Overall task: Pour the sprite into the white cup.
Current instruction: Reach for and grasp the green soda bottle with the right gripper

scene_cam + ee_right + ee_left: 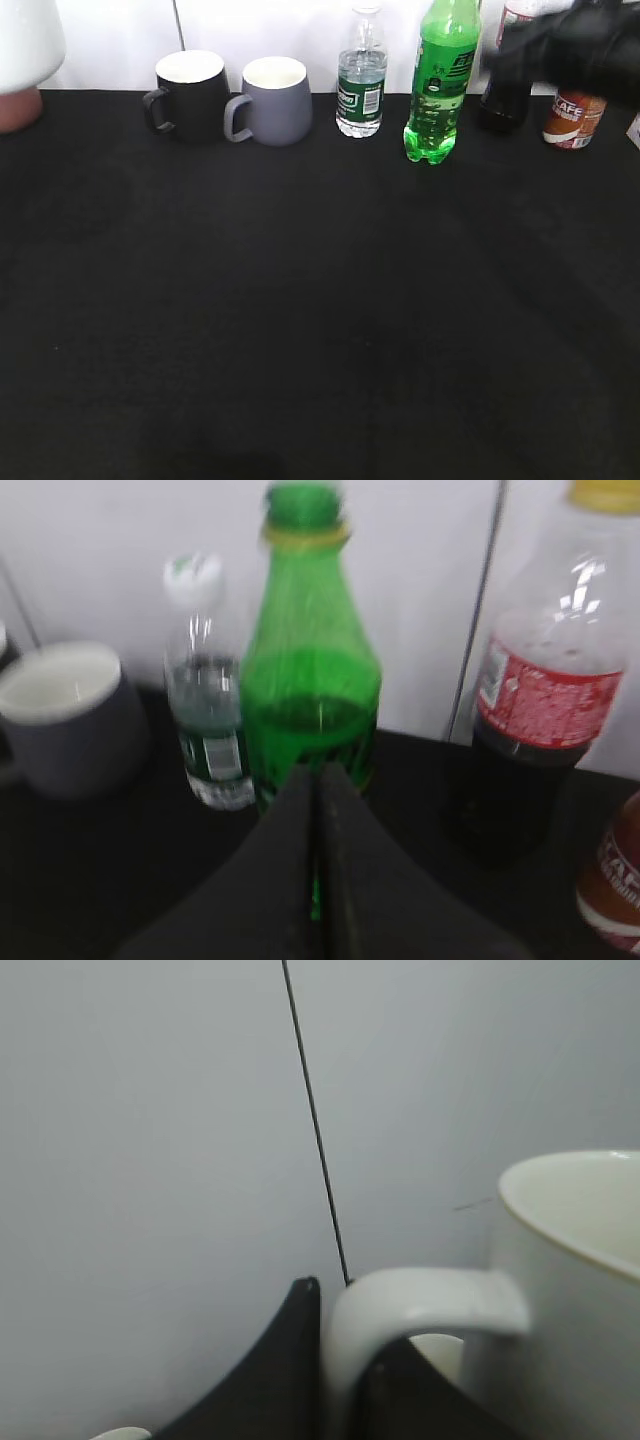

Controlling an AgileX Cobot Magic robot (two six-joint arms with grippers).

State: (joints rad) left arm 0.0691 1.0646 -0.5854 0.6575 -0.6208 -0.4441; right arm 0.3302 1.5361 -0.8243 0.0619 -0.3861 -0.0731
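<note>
**A:** Got far with the pouring?

**B:** Hardly begun, by my judgement. Saw no tilt and no stream anywhere. Found the sprite upright at the far edge of the table, at about one o'clock from the middle. Stood between the water bottle at its nine o'clock and the cola bottle at its three o'clock. Neither gripped nor lifted.

**A:** And the white cup?

**B:** Met the white cup very close in the left wrist view, at about four o'clock there, rim upward. Looked empty, as far as visible.

**A:** And the hands?

**B:** Found the right gripper with fingers pressed together and holding nothing. Pointed toward ten o'clock, at the sprite just behind. No contact to be seen. Found the left gripper with dark fingers on both sides of the cup handle. Could not tell whether really clamped.

**A:** So what remained?

**B:** Nearly all, probably: opening the right fingers, taking the bottle, bringing it over the cup, tilting.
</note>
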